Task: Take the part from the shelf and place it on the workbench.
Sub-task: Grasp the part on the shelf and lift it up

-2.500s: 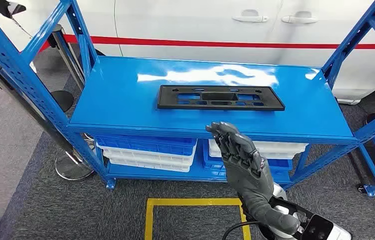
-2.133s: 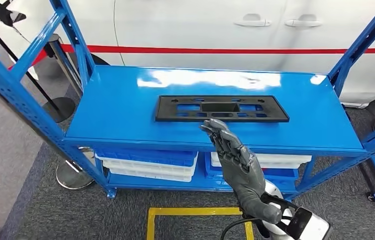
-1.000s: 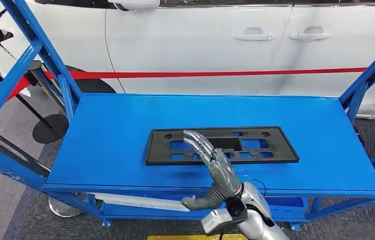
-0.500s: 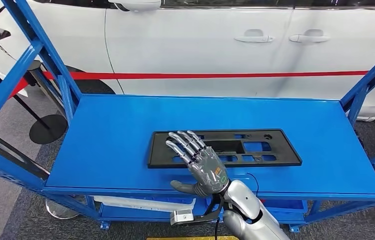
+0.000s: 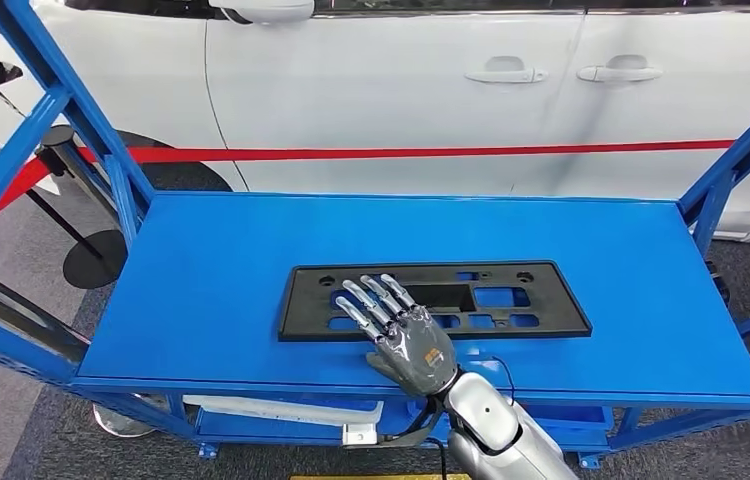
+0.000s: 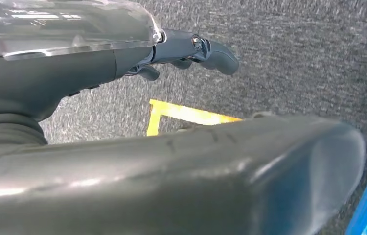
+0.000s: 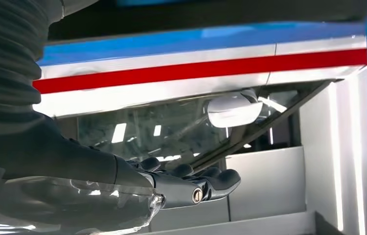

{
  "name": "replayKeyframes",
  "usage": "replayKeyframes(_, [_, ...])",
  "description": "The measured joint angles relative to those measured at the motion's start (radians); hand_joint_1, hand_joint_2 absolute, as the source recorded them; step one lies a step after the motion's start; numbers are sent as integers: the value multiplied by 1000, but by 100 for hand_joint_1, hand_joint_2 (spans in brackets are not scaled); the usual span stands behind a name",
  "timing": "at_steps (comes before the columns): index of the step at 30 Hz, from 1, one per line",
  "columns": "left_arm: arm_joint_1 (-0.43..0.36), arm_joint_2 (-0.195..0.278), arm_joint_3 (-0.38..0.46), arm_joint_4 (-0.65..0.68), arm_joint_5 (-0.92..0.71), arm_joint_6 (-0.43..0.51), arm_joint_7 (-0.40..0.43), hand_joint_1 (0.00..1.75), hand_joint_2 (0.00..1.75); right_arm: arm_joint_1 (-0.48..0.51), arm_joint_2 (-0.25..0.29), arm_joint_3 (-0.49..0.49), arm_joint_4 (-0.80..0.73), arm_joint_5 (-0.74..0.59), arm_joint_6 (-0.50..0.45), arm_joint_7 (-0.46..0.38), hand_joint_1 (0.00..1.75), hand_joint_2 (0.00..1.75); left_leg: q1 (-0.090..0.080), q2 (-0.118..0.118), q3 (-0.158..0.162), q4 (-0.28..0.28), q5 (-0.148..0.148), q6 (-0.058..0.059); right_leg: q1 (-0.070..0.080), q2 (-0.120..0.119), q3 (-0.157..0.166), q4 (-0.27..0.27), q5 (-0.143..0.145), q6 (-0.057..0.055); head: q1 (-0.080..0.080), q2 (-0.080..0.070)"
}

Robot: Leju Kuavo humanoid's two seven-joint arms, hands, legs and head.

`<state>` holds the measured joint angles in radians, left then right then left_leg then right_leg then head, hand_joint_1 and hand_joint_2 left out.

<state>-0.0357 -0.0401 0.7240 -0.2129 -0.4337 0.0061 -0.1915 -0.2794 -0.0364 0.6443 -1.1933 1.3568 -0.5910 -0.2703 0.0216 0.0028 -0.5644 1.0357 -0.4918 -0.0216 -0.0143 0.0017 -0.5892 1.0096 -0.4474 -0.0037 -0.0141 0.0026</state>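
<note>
A flat black plastic part [image 5: 511, 300] with several cutouts lies lengthwise in the middle of the blue shelf top [image 5: 211, 290]. My right hand [image 5: 401, 330] reaches in over the shelf's front edge, back upward. Its fingers are spread over the part's near left portion, and I cannot tell whether they touch it. It holds nothing. The right wrist view shows the same hand [image 7: 172, 188] with fingers stretched out. My left hand [image 6: 191, 49] hangs low over the grey carpet with nothing in it.
A white car [image 5: 401, 90] with a red barrier belt in front of it stands close behind the shelf. Blue uprights [image 5: 61, 110] [image 5: 741, 150] frame both shelf ends. A black stanchion base [image 5: 91, 258] sits at the left. White bins [image 5: 281, 410] lie on the lower level. A yellow floor marking [image 6: 186, 113] is below.
The camera has come closer to the shelf. My right hand came down from in front of the front edge, turned palm down and now lies over the part's left portion.
</note>
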Motion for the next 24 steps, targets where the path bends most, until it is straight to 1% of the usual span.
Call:
replayKeyframes(1, [0,1,0,0,-1,-1,0,0,0,-5,3,3,10,8,3,1,0,175,1,0,-17,40,-25,-2,-1,-1,3,-4,2,-7,0,0])
replayKeyframes(3, [0,1,2,0,-4,-3,-1,0,0,-16,9,12,32,21,12,3,0,175,1,-1,-79,170,-89,-5,4,-2,4,-5,0,-16,-1,0])
replayKeyframes(4, [1,2,3,0,-5,-3,-1,0,0,-19,10,17,43,28,17,4,0,175,1,-1,-108,230,-109,-6,6,-2,4,-4,-1,-18,0,0])
replayKeyframes(5, [2,3,4,0,-6,-3,-1,0,0,-24,11,21,54,34,20,6,0,175,1,-1,-125,261,-110,-6,9,-1,5,-3,-2,-19,0,0])
replayKeyframes(6, [2,4,6,0,-6,-3,-2,0,0,-29,13,25,65,42,22,9,0,175,1,-1,-123,252,-91,-6,10,0,5,0,-3,-20,0,0])
replayKeyframes(7, [1,5,7,0,-6,-4,-2,0,0,-36,15,30,77,52,23,14,0,175,1,-1,-103,206,-56,-4,11,1,5,4,-5,-20,0,0])
replayKeyframes(8, [1,7,8,0,-6,-5,-3,0,0,-44,19,34,88,64,24,21,0,175,1,-1,-74,140,-19,-2,11,3,5,9,-8,-18,0,0])
replayKeyframes(9, [0,8,8,0,-6,-6,-5,0,0,-53,23,39,98,78,24,30,0,175,-1,-1,-46,77,6,1,13,4,3,15,-12,-15,-1,0])
replayKeyframes(10, [-1,8,9,0,-6,-7,-6,0,0,-60,26,42,108,94,23,40,0,175,-2,-2,-26,33,20,5,15,6,1,21,-15,-11,0,0])
replayKeyframes(11, [-2,9,10,0,-7,-8,-8,0,0,-67,30,46,118,109,23,51,0,175,-4,-3,-17,11,22,10,17,6,-1,24,-16,-7,0,0])
replayKeyframes(12, [-3,9,11,0,-7,-9,-9,0,0,-73,32,49,128,123,22,62,0,175,-6,-4,-16,5,20,14,18,7,-3,25,-16,-3,0,0])
replayKeyframes(14, [-3,9,14,0,-9,-12,-10,0,0,-82,37,53,146,141,21,79,0,175,-5,-5,-17,3,24,22,17,7,-4,23,-14,3,0,0])
replayKeyframes(15, [-2,8,14,0,-9,-14,-11,0,0,-87,38,54,154,146,20,87,0,175,-4,-5,-17,0,27,27,16,6,-5,26,-17,8,0,0])
replayKeyframes(16, [-2,8,15,0,-11,-16,-12,0,0,-93,40,55,164,153,19,98,0,175,-2,-4,-16,-4,30,33,15,5,-10,40,-28,12,2,0])
replayKeyframes(17, [-3,8,16,0,-13,-17,-12,0,0,-101,43,55,175,162,17,112,0,175,0,-3,-16,-7,33,39,13,4,-24,72,-50,18,3,0])
replayKeyframes(18, [-4,8,18,0,-15,-19,-14,0,0,-108,45,56,188,171,16,128,0,175,1,-3,-17,-8,35,42,10,3,-47,125,-81,23,5,0])
replayKeyframes(19, [-4,8,20,0,-17,-20,-15,0,0,-114,47,56,203,181,14,148,0,175,1,-2,-18,-9,35,43,7,3,-79,192,-114,28,7,0])
replayKeyframes(20, [-4,8,22,0,-18,-20,-16,0,0,-118,49,55,220,190,12,168,0,175,1,-2,-19,-9,35,44,5,3,-108,256,-139,32,7,0])
replayKeyframes(21, [-4,8,24,0,-20,-21,-16,0,0,-120,51,53,236,197,9,188,0,175,0,-2,-19,-9,35,44,3,3,-127,295,-147,34,7,0])
replayKeyframes(22, [-4,8,26,0,-22,-21,-17,0,0,-124,54,49,252,202,5,207,0,175,0,-2,-18,-9,35,44,2,2,-128,295,-134,35,7,0])
replayKeyframes(23, [-4,8,28,0,-23,-20,-18,0,0,-130,56,44,266,205,2,223,0,175,0,-3,-16,-9,35,43,1,2,-107,251,-103,33,7,0])
replayKeyframes(24, [-4,8,30,0,-25,-20,-18,0,0,-138,59,38,279,208,-1,239,0,175,0,-3,-14,-9,34,42,1,1,-72,181,-65,30,8,0])
